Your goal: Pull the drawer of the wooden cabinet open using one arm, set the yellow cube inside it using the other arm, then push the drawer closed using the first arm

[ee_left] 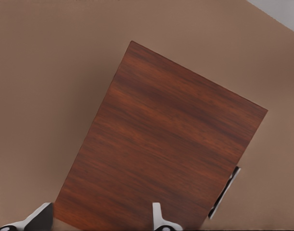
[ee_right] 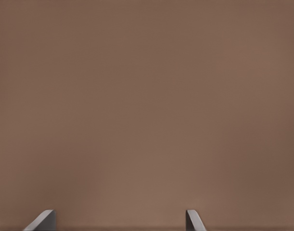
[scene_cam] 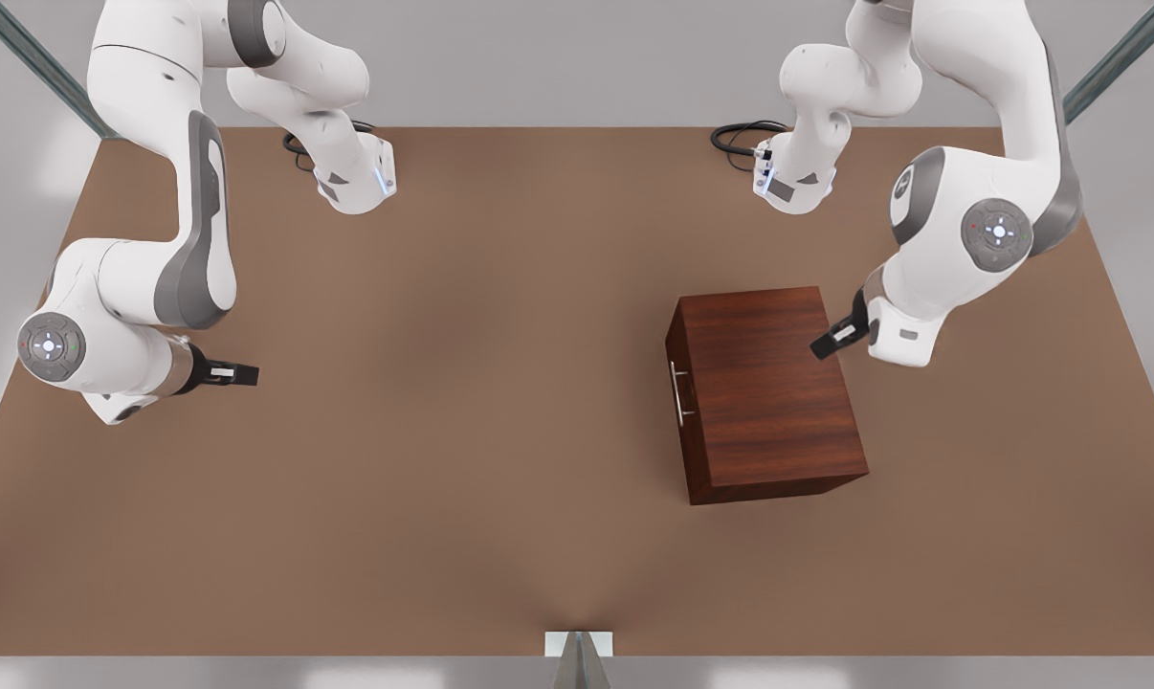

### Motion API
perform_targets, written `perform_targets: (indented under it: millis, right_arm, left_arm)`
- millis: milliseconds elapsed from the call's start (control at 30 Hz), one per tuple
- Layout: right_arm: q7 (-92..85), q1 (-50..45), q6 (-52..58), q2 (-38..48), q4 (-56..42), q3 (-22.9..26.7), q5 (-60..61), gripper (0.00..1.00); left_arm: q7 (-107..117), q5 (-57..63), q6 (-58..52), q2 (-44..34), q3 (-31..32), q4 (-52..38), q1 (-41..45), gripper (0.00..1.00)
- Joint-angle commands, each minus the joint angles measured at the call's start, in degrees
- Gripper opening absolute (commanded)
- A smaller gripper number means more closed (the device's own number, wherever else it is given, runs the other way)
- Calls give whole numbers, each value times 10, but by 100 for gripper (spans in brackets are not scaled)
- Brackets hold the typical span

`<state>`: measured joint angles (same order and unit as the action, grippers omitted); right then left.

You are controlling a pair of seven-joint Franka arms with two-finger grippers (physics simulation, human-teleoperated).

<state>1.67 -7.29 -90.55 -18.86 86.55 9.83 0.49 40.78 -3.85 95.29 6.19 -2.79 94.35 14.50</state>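
Note:
The wooden cabinet (scene_cam: 768, 392) stands on the table at the front view's right, and its streaky top (ee_left: 166, 149) shows in the left wrist view. Its drawer (scene_cam: 680, 364) faces the front view's left, sits flush in the cabinet, and carries a slim silver handle (scene_cam: 679, 392) (ee_left: 225, 192). My left gripper (scene_cam: 831, 340) (ee_left: 99, 219) hovers open over the cabinet's top near its back edge. My right gripper (scene_cam: 237, 375) (ee_right: 119, 221) waits open above bare table at the front view's left. The yellow cube is out of view.
The brown table (scene_cam: 462, 402) spreads wide between the two arms. Both arm bases (scene_cam: 357, 177) (scene_cam: 792, 182) stand at the far edge with black cables beside them. A small grey bracket (scene_cam: 578, 646) sits at the near edge.

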Motion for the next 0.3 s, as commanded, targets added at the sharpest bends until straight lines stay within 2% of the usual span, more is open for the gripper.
perform_targets:
  millis: [0,267]
  right_arm:
    - [-2,0,0,1,-1,0,0,100]
    - [-2,0,0,1,0,0,0,100]
  left_arm:
    - [-483,2,7,0,0,0,-7,100]
    - [-481,1,-5,0,1,0,-5,100]
